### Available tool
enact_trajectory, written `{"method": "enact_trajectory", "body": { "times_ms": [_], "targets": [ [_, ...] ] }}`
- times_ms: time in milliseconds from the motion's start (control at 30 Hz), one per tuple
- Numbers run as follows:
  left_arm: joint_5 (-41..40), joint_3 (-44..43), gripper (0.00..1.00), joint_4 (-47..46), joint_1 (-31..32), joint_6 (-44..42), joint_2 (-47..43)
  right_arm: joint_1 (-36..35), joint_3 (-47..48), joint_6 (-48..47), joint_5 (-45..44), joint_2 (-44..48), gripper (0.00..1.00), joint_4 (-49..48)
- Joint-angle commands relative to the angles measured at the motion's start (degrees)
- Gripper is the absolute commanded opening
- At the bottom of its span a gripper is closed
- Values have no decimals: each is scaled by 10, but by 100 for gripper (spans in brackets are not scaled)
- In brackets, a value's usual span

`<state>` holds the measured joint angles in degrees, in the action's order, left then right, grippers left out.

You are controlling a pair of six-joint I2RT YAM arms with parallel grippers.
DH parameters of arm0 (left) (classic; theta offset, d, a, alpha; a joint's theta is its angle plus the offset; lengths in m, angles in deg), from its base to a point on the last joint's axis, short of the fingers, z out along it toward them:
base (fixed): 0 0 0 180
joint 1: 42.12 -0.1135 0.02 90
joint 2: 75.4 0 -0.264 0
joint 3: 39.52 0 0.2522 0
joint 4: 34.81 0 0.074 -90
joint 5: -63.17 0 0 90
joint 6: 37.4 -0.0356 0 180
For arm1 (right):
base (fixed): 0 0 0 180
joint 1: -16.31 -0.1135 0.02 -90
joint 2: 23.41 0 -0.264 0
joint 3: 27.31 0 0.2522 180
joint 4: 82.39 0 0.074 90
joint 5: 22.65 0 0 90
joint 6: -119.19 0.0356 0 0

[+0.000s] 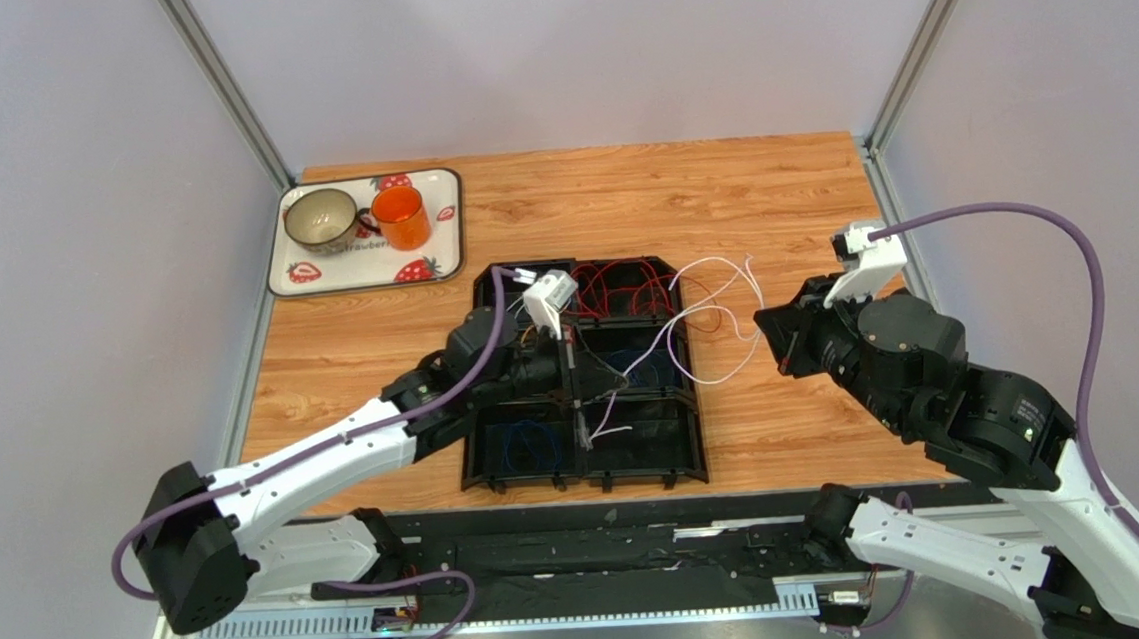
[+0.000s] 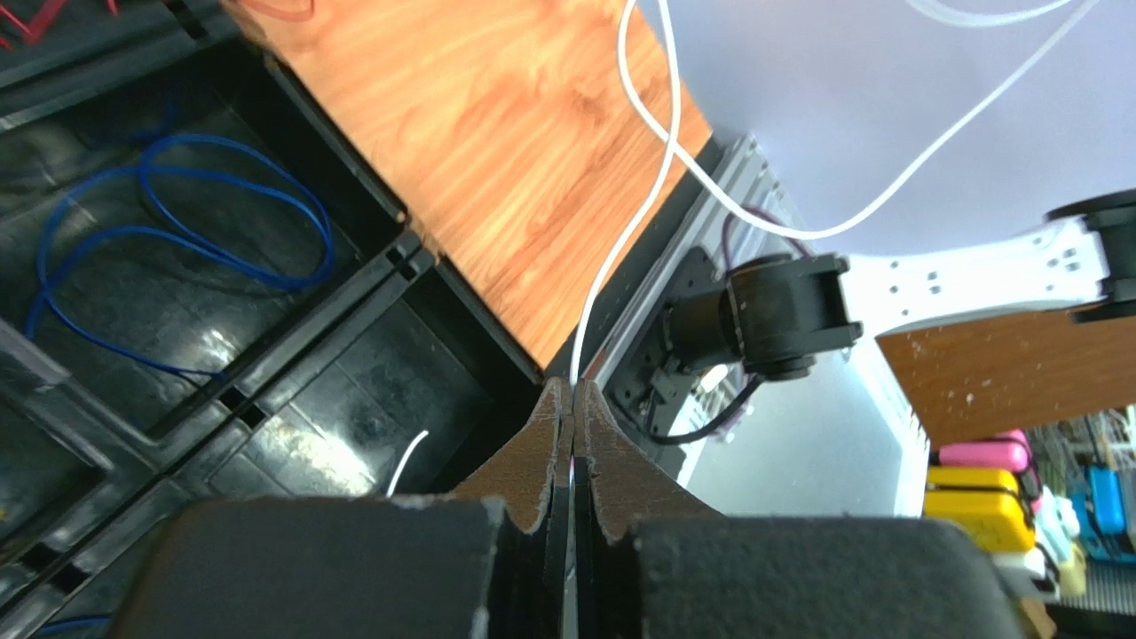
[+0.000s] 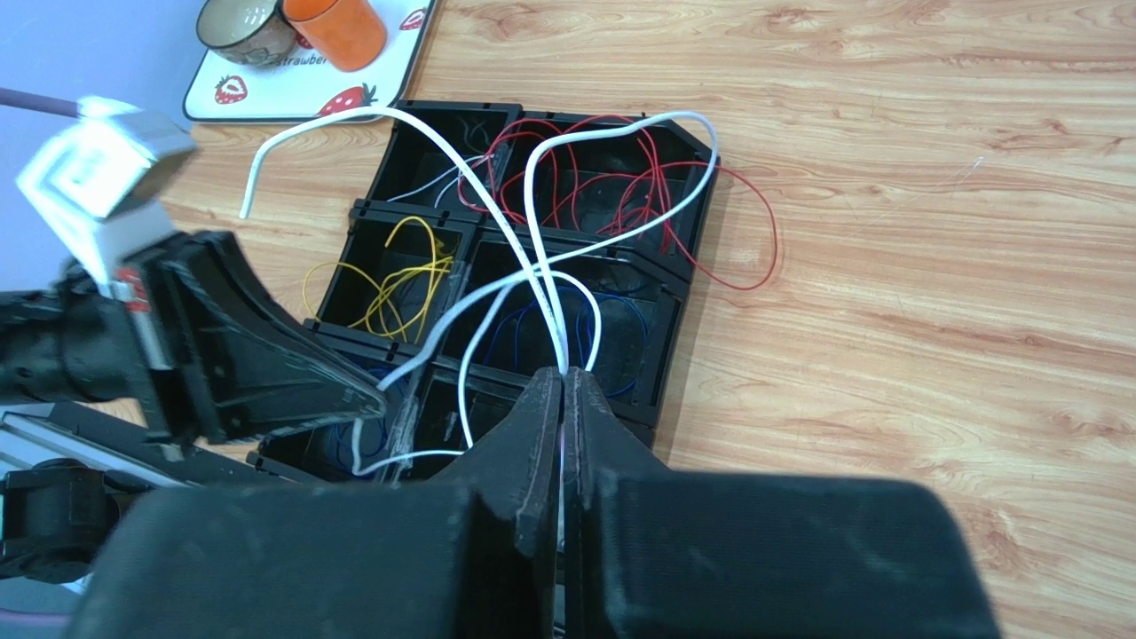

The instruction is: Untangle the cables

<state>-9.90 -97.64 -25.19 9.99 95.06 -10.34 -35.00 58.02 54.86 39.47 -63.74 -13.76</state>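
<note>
— White cables [image 3: 534,253] are rising out of the right hand [image 3: 562,386], are they?

— Yes. Its fingers are pressing tight together on several white strands, which are arching up and over the black tray [image 1: 584,480]. One strand is running across toward the left hand [image 2: 574,400].

— And that one is doing what?

— It is pinching too: its fingers are closing flat on a single white strand, which is climbing away from the tips. This hand is hanging over the middle of the tray, while the right hand is hovering over the desk [image 1: 762,186] just beside the tray's right edge.

— Where are the other cables lying?

— The red cables [image 3: 627,173] are piling in a far compartment, one loop spilling over the rim onto the wood. The yellow cables [image 3: 394,273] are curling in a compartment on the tray's left side. The blue cables [image 2: 174,240] are coiling in a near-left compartment, right beside the left hand.

— Anything else sitting on the desk?

— A strawberry-print tray [image 1: 441,223] is sitting in the far left corner, well apart, carrying an orange cup [image 1: 401,217] and a beige mug [image 1: 320,217].
</note>
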Motion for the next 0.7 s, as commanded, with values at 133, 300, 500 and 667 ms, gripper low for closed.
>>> {"method": "enact_trajectory", "body": {
  "times_ms": [133,300,500,667],
  "targets": [
    [-37,12,0,-64,42,-17,67,-2,-5,5,11,7,0,-29],
    [-56,16,12,-60,58,-27,81,-3,-6,5,19,11,0,-30],
    [-77,2,47,-25,68,-52,81,-2,-15,-2,56,21,0,-49],
    [-88,-12,54,-2,69,-62,63,-2,-21,-8,83,24,0,-57]
  ]
}}
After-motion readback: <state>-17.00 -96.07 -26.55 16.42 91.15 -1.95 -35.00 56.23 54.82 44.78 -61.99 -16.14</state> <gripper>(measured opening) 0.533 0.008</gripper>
